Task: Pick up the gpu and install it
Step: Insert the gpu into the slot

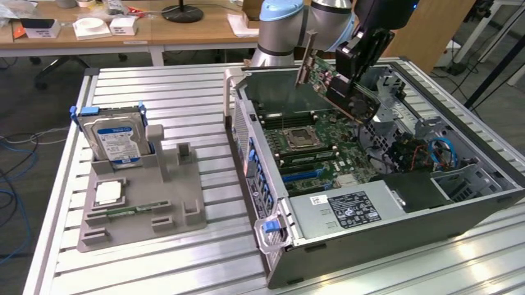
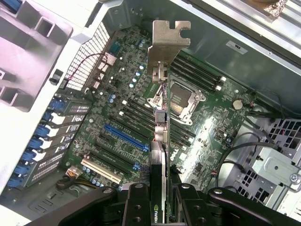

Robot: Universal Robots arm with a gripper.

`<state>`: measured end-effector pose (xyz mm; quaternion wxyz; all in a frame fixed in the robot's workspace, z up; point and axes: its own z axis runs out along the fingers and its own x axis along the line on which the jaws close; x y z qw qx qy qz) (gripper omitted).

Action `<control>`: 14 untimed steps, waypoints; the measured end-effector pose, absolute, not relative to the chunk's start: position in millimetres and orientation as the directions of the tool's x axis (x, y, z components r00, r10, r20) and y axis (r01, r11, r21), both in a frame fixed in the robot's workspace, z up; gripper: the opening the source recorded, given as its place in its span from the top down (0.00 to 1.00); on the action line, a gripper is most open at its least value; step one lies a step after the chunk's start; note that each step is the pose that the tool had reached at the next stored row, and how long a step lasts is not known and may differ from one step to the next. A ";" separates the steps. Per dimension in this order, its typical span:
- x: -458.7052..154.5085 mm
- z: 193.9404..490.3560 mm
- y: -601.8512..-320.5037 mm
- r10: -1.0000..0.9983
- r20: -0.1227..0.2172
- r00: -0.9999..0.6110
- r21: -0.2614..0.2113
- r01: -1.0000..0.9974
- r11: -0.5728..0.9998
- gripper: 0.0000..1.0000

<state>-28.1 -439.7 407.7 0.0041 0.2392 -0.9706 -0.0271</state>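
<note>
jaws: clamped on gpu (image 1: 332,83) | gpu: hung tilted over motherboard (image 1: 320,147) | open case (image 1: 275,258) sat on desk (image 1: 164,264)

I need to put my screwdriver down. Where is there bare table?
The slatted table is bare between the grey holder and the computer case, and along the edge nearest the camera. Inside the case it's crowded, with the held gpu overhead.

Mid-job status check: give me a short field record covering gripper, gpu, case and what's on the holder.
gripper: shut on the gpu
gpu position: held on edge, tilted, raised over the motherboard, not seated
computer case: open side up on the table
holder: on the exterior view's left, hard drive standing upright in it
</note>
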 end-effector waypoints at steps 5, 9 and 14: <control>-28.0 407.6 -439.7 -0.469 -0.005 -0.883 0.055 -0.468 0.882 0.74; -28.1 407.6 -439.7 -0.472 -0.005 -0.882 0.055 -0.471 0.880 0.74; -28.0 407.7 -439.7 -0.476 -0.005 -0.880 0.055 -0.475 0.878 0.74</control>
